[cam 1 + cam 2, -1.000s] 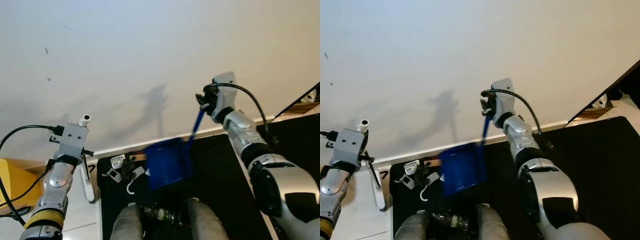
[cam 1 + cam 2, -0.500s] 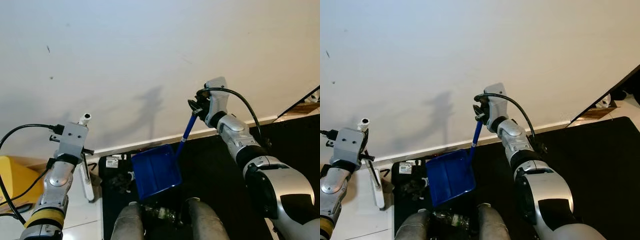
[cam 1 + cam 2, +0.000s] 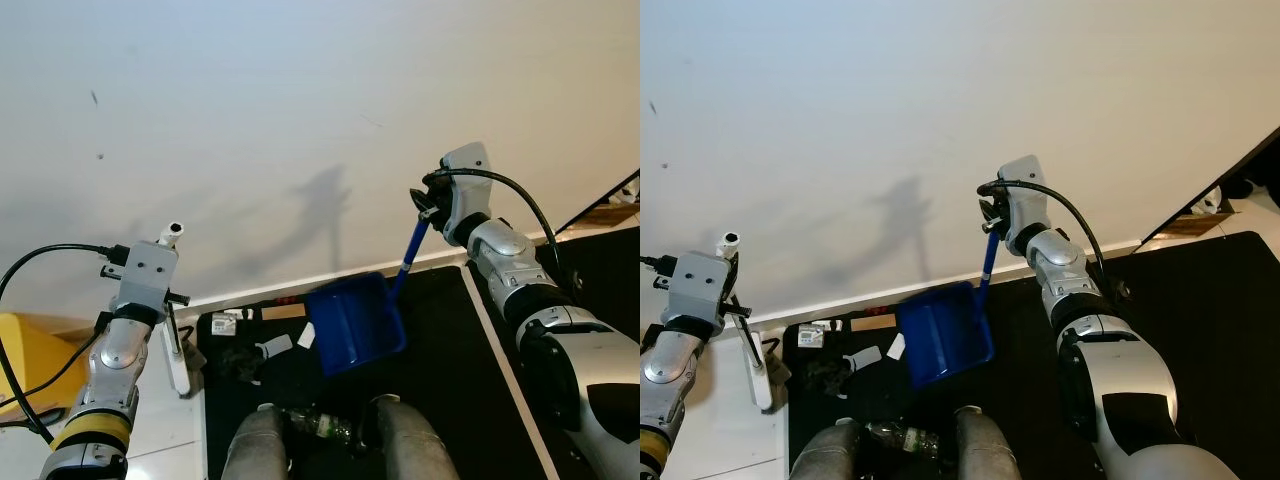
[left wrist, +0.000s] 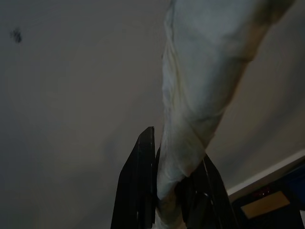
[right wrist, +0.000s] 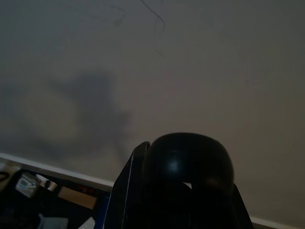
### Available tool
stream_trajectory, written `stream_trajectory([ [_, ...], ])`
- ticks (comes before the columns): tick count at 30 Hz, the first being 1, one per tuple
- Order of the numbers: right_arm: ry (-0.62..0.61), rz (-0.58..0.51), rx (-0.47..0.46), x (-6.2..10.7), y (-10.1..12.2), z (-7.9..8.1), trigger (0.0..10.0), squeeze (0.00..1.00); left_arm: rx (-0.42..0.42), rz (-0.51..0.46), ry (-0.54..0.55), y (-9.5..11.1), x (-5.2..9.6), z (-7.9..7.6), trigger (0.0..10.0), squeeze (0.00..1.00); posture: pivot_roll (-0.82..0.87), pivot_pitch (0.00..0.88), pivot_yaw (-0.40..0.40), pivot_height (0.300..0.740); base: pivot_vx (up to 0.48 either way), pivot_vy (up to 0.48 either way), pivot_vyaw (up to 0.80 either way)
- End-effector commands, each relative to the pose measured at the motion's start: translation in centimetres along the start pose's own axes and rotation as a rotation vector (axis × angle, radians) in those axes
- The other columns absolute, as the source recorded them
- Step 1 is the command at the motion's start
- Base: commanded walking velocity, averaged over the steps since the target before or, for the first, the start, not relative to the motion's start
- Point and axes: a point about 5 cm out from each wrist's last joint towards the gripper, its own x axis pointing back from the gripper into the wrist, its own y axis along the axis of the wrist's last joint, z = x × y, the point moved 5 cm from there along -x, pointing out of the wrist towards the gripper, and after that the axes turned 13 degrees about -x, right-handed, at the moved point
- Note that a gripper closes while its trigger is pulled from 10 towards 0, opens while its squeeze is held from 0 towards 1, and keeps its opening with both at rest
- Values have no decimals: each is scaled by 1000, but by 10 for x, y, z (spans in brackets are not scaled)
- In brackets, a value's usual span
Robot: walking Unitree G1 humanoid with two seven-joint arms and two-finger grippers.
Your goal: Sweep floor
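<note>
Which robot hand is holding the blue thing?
The right end effector. It grips the long handle of the blue plastic dustpan above the black mat. The left end effector holds a white handle instead.

A pale wall point(image 3: 300, 110) takes up most of the scene, with a few small dark marks point(image 3: 94, 98) on it and a soft grey shadow point(image 3: 322, 195) lower down. A white skirting board point(image 3: 260, 291) runs along its foot. Below it lies a black mat point(image 3: 440, 350) with a thin white line point(image 3: 505, 375) crossing its right part. To the far left stands something yellow point(image 3: 25, 365) on a pale tiled floor point(image 3: 175, 440). At the far right, a dark slanted edge point(image 3: 1230, 180) rises above a small brown wooden piece point(image 3: 1193, 226).
</note>
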Motion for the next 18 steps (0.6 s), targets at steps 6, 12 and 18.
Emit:
stream_trajectory([
  [6, 0, 2, 1, -2, -11, 14, 10000, 0, 8, -22, -15, 3, 3, -9, 10000, 0, 177, 244, -62, 740, 0, 0, 0],
  [12, 43, 11, 49, -5, -10, 23, 10000, 0, 0, -13, -9, -1, 7, -5, 10000, 0, 189, 251, -70, 740, 0, 0, 0],
  [18, 79, 20, 60, -6, -8, 26, 10000, 0, -2, -8, 7, -3, 9, -1, 10000, 0, 181, 265, -73, 740, 0, 0, 0],
])
